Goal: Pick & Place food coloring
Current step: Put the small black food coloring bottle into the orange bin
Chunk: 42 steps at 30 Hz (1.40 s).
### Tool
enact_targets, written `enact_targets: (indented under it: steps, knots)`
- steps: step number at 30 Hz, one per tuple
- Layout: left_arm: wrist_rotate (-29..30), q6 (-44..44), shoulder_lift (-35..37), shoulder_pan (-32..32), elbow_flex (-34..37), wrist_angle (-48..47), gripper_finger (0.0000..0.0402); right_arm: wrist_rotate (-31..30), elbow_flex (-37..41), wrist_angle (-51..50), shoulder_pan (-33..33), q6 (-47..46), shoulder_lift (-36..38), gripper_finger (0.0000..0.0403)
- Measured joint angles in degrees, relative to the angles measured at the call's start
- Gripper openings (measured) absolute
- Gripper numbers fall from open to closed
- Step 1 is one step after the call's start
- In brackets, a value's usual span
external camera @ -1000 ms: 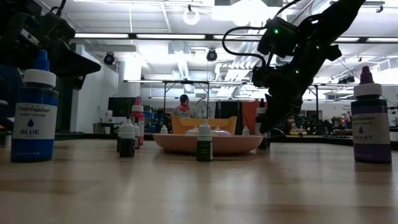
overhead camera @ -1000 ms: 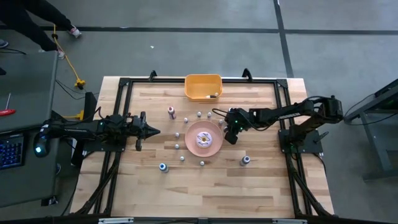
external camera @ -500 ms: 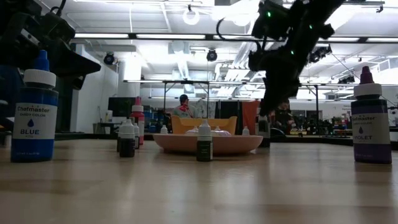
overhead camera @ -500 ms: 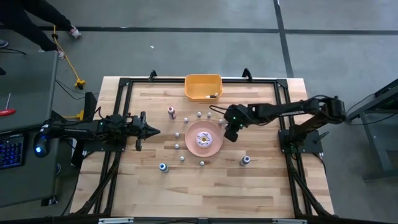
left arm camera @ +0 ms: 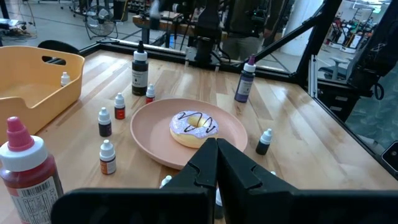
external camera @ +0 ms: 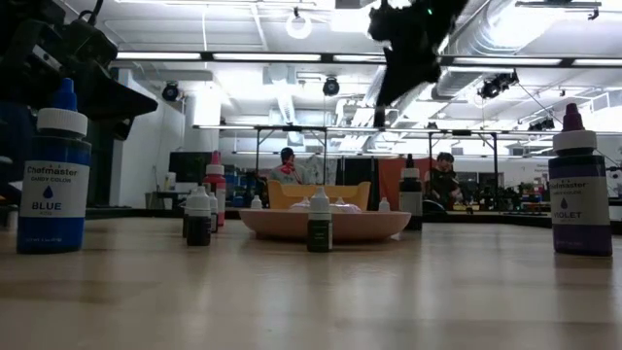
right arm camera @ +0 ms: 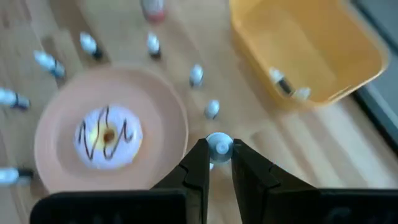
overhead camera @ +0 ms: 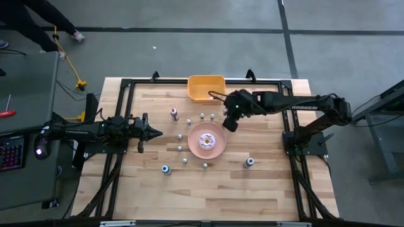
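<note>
Several small food coloring bottles [overhead camera: 185, 161] stand around a pink plate [overhead camera: 218, 149] that bears a doughnut [overhead camera: 206, 141]. Among them are larger ones: blue [external camera: 54, 170], violet [external camera: 578, 185] and red-capped [overhead camera: 173, 113]. My right gripper [overhead camera: 230, 123] hangs high above the table, between the plate and the orange bin [overhead camera: 206, 87], shut on a tiny white-capped bottle [right arm camera: 219, 147]. My left gripper [overhead camera: 153, 132] waits shut at the table's left. My right gripper pinches the tiny bottle between its two fingertips [right arm camera: 200, 155], at or just under the white cap [right arm camera: 219, 145]. The fingers slant down from the table's right. The bottle is lifted clear of the table; its body is hidden behind its cap.
The orange bin has a small bottle [overhead camera: 218, 96] lying in it. A dark black-capped bottle [external camera: 410, 197] stands beside the plate. Black frame rails [overhead camera: 123, 120] run along the table's edges. People [external camera: 287, 165] show in the room beyond.
My right gripper has risen well above the table and drifted toward the far edge and the bin, tipping somewhat, with its fingers kept shut. The black-capped bottle that it hid in the low view now shows.
</note>
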State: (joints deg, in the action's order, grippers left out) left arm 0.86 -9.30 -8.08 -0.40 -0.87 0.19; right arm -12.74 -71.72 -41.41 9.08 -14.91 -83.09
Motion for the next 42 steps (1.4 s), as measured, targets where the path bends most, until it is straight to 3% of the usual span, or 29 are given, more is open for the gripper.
enact_targets:
  steps: [9,27,42]
  knots:
    - [0.0,-0.01,0.0,0.01,0.0,0.0,0.0001,-0.25,-9.98,-0.1,3.9,2.01,-5.57,0.0042]
    - [-0.12,-0.01,0.0,0.02,0.0,0.0,0.0001,7.18,-29.76,0.05,16.29,7.42,-27.8,0.0052]
    - [-0.17,0.0,0.0,0.0,0.0,0.0,0.0001,8.72,-30.43,-4.02,22.95,3.26,-34.91,0.0055]
